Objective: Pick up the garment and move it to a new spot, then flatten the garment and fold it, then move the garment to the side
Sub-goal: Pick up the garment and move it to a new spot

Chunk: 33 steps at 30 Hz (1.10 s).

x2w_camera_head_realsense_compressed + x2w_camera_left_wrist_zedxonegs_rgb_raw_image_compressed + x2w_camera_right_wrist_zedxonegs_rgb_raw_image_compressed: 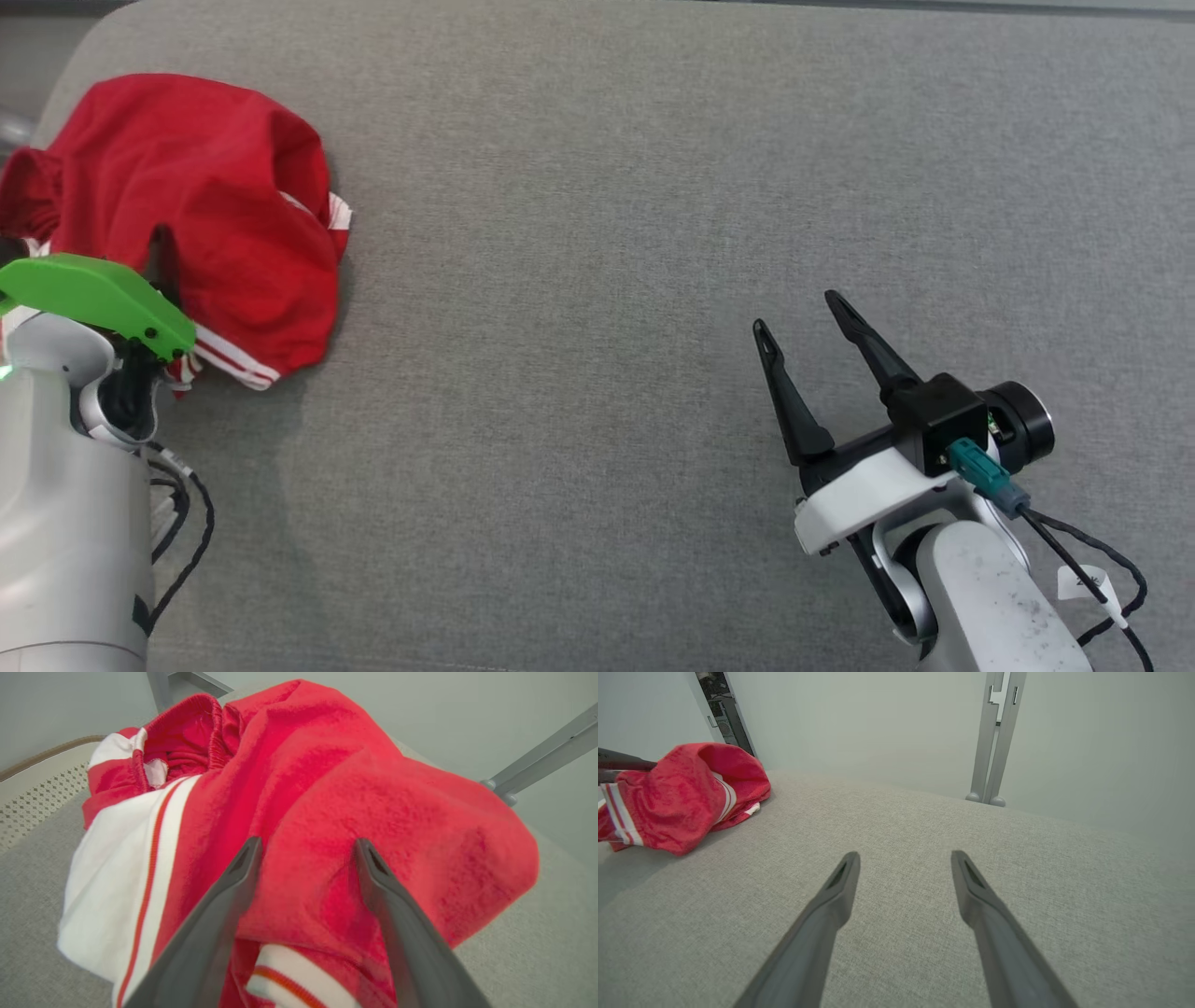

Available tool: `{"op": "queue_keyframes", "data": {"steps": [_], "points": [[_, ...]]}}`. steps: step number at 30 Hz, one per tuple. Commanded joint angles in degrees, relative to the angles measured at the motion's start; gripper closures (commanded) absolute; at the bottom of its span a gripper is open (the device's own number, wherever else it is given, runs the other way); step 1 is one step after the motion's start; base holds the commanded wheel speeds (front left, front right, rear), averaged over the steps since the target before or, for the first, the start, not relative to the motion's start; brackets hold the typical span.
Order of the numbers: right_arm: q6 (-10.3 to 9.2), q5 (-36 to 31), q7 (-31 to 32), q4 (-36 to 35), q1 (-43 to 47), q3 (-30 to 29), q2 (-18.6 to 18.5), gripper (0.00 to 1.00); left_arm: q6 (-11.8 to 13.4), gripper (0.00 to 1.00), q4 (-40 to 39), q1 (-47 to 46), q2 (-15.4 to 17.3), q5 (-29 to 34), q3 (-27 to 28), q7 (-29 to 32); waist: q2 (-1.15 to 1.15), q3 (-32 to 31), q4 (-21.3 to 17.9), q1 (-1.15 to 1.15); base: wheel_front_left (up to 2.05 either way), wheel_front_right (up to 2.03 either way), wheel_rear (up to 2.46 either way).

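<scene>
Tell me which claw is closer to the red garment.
Left. The left claw sits open right at the red garment, spread over its folds; the right claw is open above bare grey surface, far to its right.

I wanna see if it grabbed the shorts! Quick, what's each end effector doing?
Left end effector: open, right at the red shorts, not gripping them.
Right end effector: open, empty, above the grey fabric surface.

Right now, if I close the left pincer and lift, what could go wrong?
1. The left pincer straddles one top fold of the bunched garment; it might slip or lift tangled.
2. The garment sits by the table corner; a drag could pull it off.
3. The right pincer is far off, open, no backup.
</scene>
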Motion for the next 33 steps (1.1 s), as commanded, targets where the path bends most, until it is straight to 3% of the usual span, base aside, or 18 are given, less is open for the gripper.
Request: {"op": "queue_keyframes", "data": {"steps": [1,5,6,7,14,19,25,33], "points": [[-0.04,0.01,-0.19,-0.12,-0.67,0.11,-0.20,0.00,1.12,0.00,1.07,-0.88,1.14,1.20,-0.34,0.52,0.00,3.53,-4.07,0.00,0.00,0.00,0.00],[-0.04,0.36,-0.67,0.34,0.10,0.17,-0.20,0.00,3.34,0.00,3.08,-1.06,2.38,2.45,-1.11,1.22,0.00,2.98,-4.78,0.00,0.00,0.00,0.00],[-0.04,0.47,-0.72,0.45,0.24,0.04,-0.20,0.00,3.59,0.68,3.26,-1.09,2.54,2.73,-1.30,1.28,0.00,2.73,-4.80,0.00,0.00,0.00,0.00],[-0.04,0.64,-0.73,0.64,0.35,-0.17,-0.20,0.00,4.00,1.00,3.16,-1.25,2.60,3.06,-1.54,0.77,0.00,2.32,-4.71,0.00,0.00,0.00,0.00],[-0.04,1.97,-1.26,2.27,0.55,0.00,-0.20,0.00,6.68,1.00,0.46,-2.26,3.47,5.47,-2.48,-5.88,0.00,-1.88,-3.56,0.00,0.00,0.00,0.00],[-0.04,4.21,-2.53,4.87,1.55,1.25,-0.18,0.00,6.16,1.00,-2.05,-4.54,3.00,7.90,-4.70,-9.82,0.00,-7.56,-3.06,0.00,0.00,0.00,0.00],[-0.04,7.76,-4.41,7.62,2.97,3.08,-0.20,0.00,4.34,1.00,-6.17,-7.89,2.42,9.79,-8.01,-10.41,0.00,-14.06,-6.05,0.00,0.00,0.00,0.00],[-0.04,9.28,-5.54,9.06,4.01,2.99,-0.20,0.00,2.65,1.00,-13.22,-12.76,0.36,10.59,-11.40,-8.16,0.00,-17.37,-13.04,0.00,0.00,0.00,0.00]]}}
